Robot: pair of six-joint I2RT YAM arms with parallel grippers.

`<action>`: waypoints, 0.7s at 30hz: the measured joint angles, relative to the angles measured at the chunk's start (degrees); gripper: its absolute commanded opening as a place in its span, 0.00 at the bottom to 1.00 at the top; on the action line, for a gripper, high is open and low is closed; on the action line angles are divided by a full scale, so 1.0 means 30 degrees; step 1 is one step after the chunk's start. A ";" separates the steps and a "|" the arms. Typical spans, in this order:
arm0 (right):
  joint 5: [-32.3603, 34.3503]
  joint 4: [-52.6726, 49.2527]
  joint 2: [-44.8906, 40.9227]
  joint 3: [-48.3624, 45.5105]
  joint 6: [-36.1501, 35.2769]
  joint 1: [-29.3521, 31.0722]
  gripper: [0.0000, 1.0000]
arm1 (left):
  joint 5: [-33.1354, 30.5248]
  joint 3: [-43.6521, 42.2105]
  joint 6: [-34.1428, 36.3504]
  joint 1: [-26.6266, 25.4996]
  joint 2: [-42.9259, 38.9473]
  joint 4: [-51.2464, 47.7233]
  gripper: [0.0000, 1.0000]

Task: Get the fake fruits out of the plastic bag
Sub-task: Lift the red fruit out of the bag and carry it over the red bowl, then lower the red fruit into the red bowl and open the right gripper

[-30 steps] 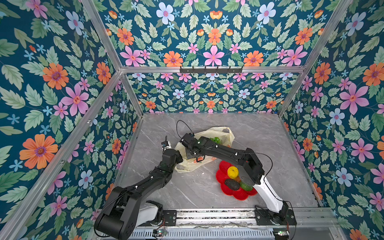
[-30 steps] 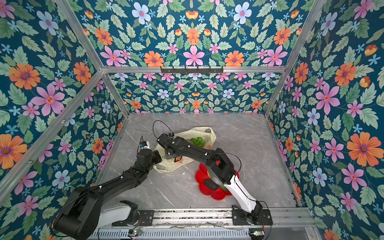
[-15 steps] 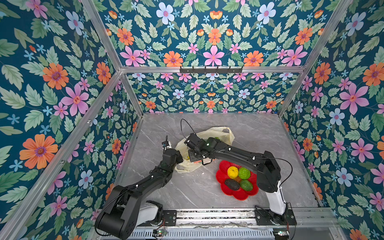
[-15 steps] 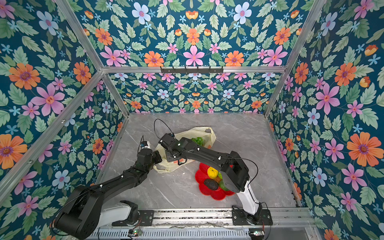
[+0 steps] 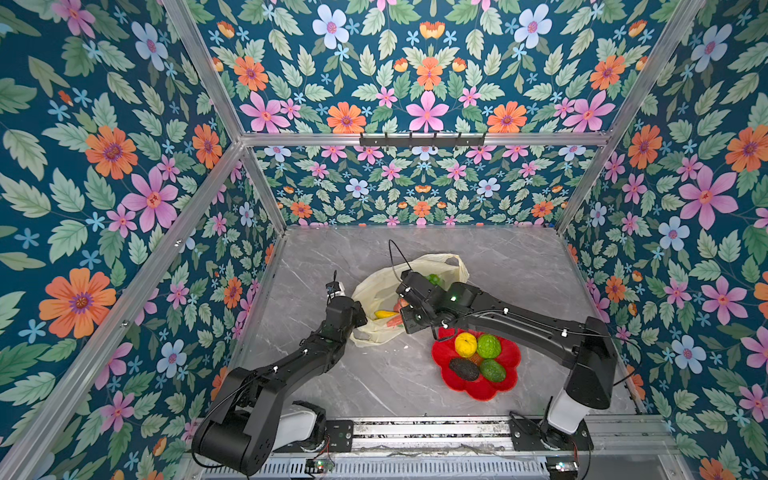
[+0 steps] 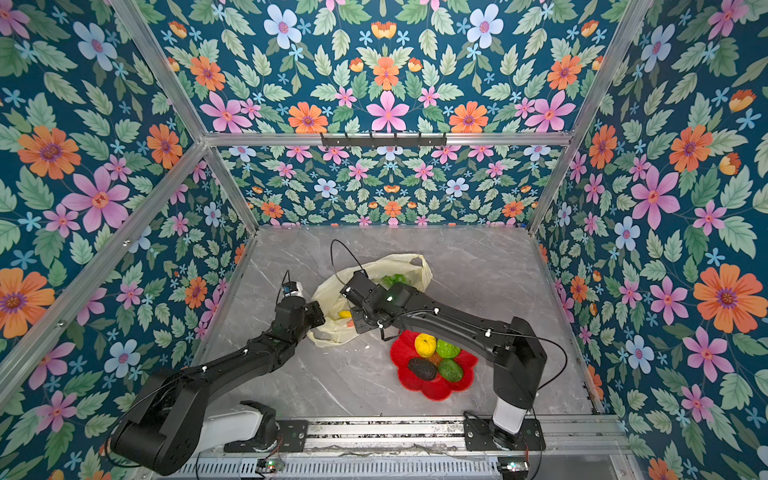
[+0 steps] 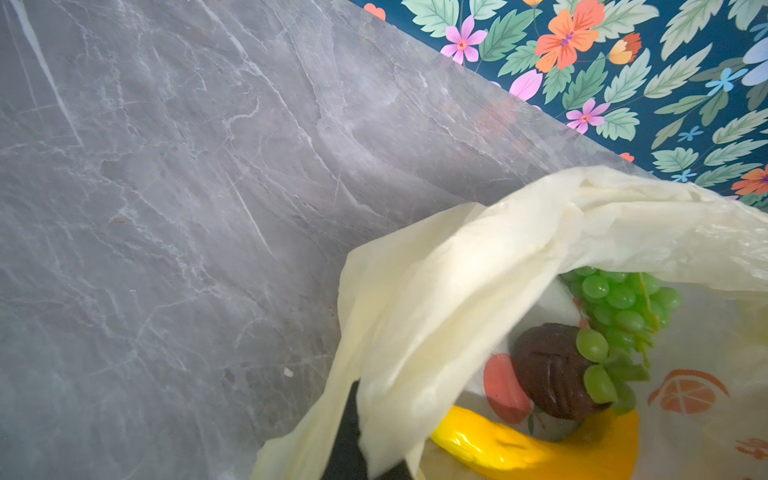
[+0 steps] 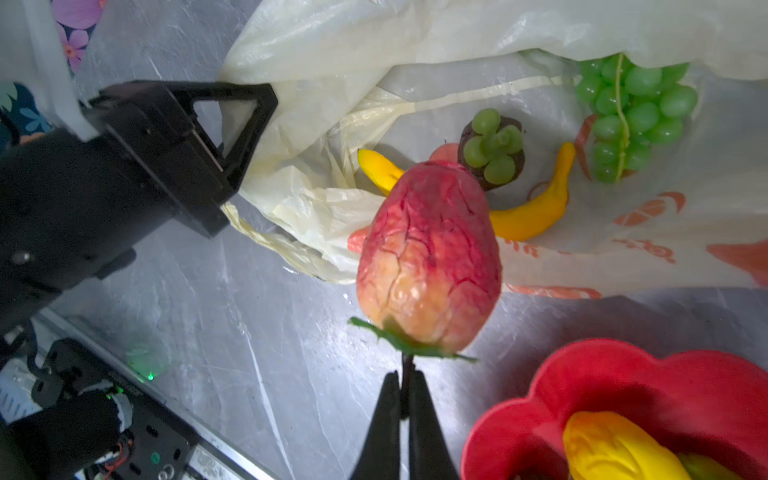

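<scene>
Red fruit (image 8: 428,257), stem between right fingers (image 8: 384,419)

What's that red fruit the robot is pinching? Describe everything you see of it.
The red fruit is a glossy, egg-shaped toy, red fading to yellow-orange near its green leaf collar, with crackled veins. The right gripper has jaws shut on its dark stem, holding it outside the bag, beside the red plate.
</scene>
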 measured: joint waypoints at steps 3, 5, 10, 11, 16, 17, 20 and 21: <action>0.0313 -0.0452 -0.1479 -0.0816 -0.0423 0.0000 0.00 | -0.0007 0.0000 0.0007 0.0000 0.0000 0.0000 0.00; 0.0590 -0.0721 -0.2186 -0.1151 -0.0641 -0.0007 0.00 | -0.0007 0.0000 0.0015 0.0000 0.0000 0.0000 0.00; 0.1180 -0.1945 -0.3548 -0.2244 -0.0678 -0.0036 0.00 | -0.0022 0.0000 0.0066 0.0000 0.0029 0.0000 0.00; 0.1231 -0.2178 -0.3781 -0.2477 -0.0663 -0.0036 0.00 | -0.0022 0.0000 0.0066 0.0000 0.0051 -0.0007 0.00; 0.1304 -0.3548 -0.4860 -0.3818 -0.0015 -0.0073 0.00 | -0.0044 0.0000 0.0066 -0.0007 0.0102 -0.0007 0.00; 0.1290 -0.3738 -0.4991 -0.4058 0.0131 -0.0109 0.00 | -0.0044 0.0000 0.0066 0.0000 0.0102 -0.0007 0.00; 0.1049 -0.4379 -0.5362 -0.4816 0.0605 -0.0211 0.00 | -0.0051 0.0044 0.0066 0.0000 0.0146 -0.0007 0.00; 0.0845 -0.4524 -0.5457 -0.5013 0.0838 -0.0240 0.00 | -0.0051 0.0073 0.0066 0.0000 0.0168 0.0000 0.00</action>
